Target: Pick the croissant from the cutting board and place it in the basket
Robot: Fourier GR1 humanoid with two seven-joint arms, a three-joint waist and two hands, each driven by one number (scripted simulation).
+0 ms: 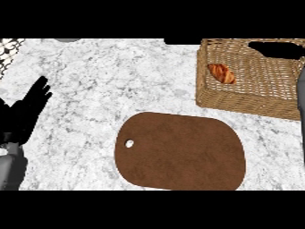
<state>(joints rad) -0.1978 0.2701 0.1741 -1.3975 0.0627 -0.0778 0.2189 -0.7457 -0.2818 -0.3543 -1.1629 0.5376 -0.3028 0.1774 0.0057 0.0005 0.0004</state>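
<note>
Marble counter (102, 76) bears cutting board (181, 152), basket (247, 100).

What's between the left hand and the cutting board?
Head view: only bare marble counter lies between the left hand and the cutting board. The croissant is already in the basket.

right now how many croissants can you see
1. The croissant lies inside the basket, near its left wall. The board holds none. The right arm covers part of the basket, so another could be hidden.
</note>
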